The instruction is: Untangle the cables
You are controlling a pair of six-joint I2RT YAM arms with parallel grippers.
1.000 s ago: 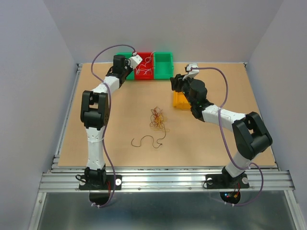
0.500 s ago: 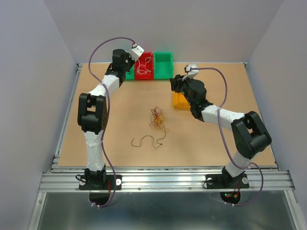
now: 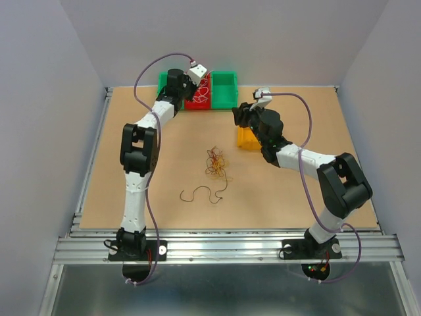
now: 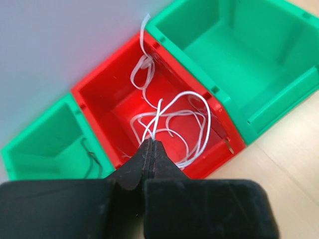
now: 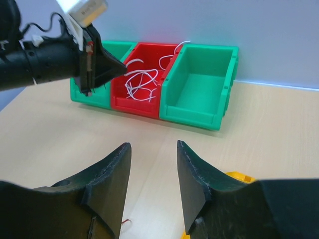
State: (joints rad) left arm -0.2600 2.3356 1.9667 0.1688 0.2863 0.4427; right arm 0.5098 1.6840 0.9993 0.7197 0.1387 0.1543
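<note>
A tangled bundle of thin red, orange and yellow cables [image 3: 216, 162] lies mid-table, with a loose dark brown cable [image 3: 200, 194] just in front of it. More white cables [image 4: 185, 119] lie curled in the red bin [image 4: 99, 94]. My left gripper [image 4: 151, 143] hangs over that bin, shut on one white cable [image 4: 158, 110] that rises from its tips. It also shows from the right wrist as the left gripper [image 5: 122, 66]. My right gripper [image 5: 153, 148] stands open above bare table, nothing between its fingers, beside the yellow bin [image 3: 248, 138].
Two green bins flank the red one at the back wall: an empty right green bin [image 4: 239, 55] and a left green bin [image 4: 45, 139] holding a dark wire. The yellow bin's corner [image 5: 239, 177] sits under my right fingers. Grey walls enclose the table.
My left arm has swung rightward from the left green bin to over the red bin, still shut. The right arm has barely moved. The bundle lies unchanged.
</note>
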